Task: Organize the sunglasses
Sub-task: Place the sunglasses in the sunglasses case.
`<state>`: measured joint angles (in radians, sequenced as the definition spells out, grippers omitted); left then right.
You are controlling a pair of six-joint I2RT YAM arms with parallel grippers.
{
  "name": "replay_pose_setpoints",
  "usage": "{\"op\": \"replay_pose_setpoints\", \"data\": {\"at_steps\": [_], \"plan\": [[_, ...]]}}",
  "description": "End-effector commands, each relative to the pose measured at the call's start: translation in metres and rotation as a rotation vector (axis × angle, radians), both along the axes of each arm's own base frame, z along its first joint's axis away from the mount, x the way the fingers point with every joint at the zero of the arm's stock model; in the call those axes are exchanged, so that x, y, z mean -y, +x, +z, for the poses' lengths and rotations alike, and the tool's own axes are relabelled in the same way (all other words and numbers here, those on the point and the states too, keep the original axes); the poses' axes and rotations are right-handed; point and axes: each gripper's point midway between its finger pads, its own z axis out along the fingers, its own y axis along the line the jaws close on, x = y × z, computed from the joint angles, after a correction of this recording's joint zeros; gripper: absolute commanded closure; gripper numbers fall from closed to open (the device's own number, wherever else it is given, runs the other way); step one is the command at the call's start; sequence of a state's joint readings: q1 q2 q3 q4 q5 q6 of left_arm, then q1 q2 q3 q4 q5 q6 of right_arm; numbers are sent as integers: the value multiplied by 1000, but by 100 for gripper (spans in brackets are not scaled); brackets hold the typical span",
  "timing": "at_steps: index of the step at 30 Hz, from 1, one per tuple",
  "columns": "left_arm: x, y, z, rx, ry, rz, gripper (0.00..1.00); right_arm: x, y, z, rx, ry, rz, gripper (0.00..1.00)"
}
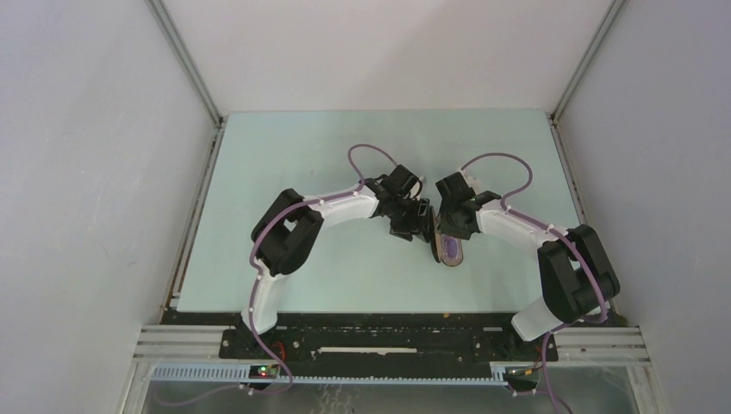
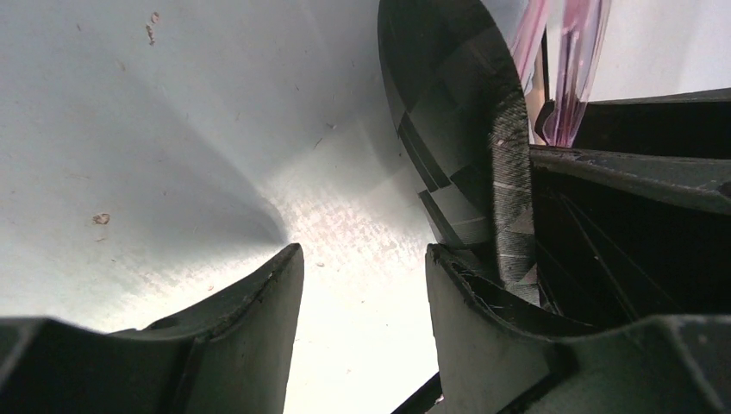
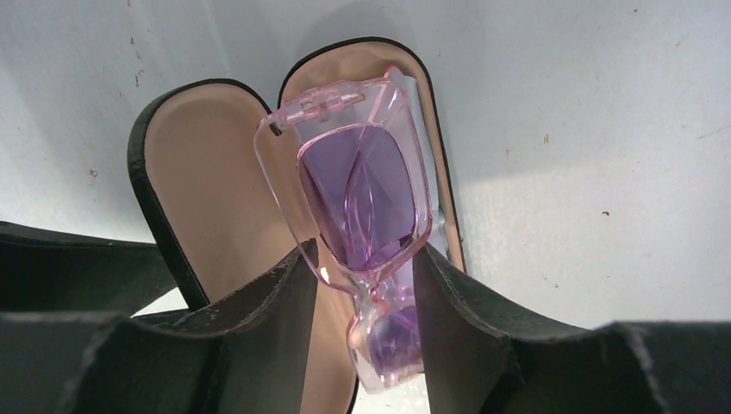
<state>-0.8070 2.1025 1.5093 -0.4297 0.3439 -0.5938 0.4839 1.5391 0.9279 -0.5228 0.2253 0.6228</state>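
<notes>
The sunglasses (image 3: 366, 185), with a pink translucent frame and purple lenses, lie lengthwise in the right half of the open black case (image 3: 203, 172) with tan lining. My right gripper (image 3: 366, 254) stands over them with a finger against each long side of the frame. My left gripper (image 2: 362, 259) is open and empty, its right finger (image 2: 470, 302) against the black outside of the raised case lid (image 2: 448, 103). The sunglasses' pink edge shows past the lid (image 2: 573, 69). From above, both grippers meet at the case (image 1: 450, 250) at mid-table.
A pale blue strip (image 3: 438, 220), maybe a cloth, lies under the sunglasses in the case. The pale green table (image 1: 284, 164) is walled by white panels on the left, back and right. Both arms bend inward towards the middle.
</notes>
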Motion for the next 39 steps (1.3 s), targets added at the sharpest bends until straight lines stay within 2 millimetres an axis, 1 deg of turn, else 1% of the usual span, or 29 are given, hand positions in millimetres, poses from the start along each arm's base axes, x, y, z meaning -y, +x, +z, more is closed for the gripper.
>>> {"op": "replay_pose_setpoints", "data": {"at_steps": [1, 6, 11, 16, 20, 21, 23, 24, 25, 27, 28, 31, 35, 39], "plan": [[14, 8, 19, 48, -44, -21, 40, 1, 3, 4, 17, -7, 29, 46], [14, 8, 19, 47, -43, -21, 40, -1, 3, 3, 12, -4, 43, 43], [14, 8, 20, 47, -44, -22, 40, 0, 5, 11, 37, 3, 45, 43], [13, 8, 20, 49, -41, -21, 40, -1, 8, 27, 79, 38, 58, 43], [11, 10, 23, 61, -33, -21, 40, -2, 9, 47, 123, 84, 69, 43], [11, 12, 26, 73, -30, -20, 40, 3, 11, 57, 151, 96, 50, 43], [11, 13, 31, 82, -32, -22, 40, 16, 15, 62, 171, 88, 10, 45], [12, 13, 32, 84, -33, -22, 40, 25, 18, 63, 179, 79, -19, 46], [12, 14, 34, 87, -35, -22, 40, 35, 23, 62, 193, 78, -50, 47], [13, 15, 36, 88, -38, -21, 40, 54, 27, 52, 178, 113, -110, 51], [14, 15, 37, 89, -40, -22, 40, 61, 28, 48, 165, 142, -133, 54], [14, 16, 38, 93, -37, -21, 40, 78, 30, 34, 128, 133, -176, 65], [16, 18, 40, 94, -38, -20, 40, 81, 28, 11, 62, 115, -189, 74], [17, 19, 43, 100, -40, -20, 40, 79, 27, -13, 9, 116, -189, 82]]}}
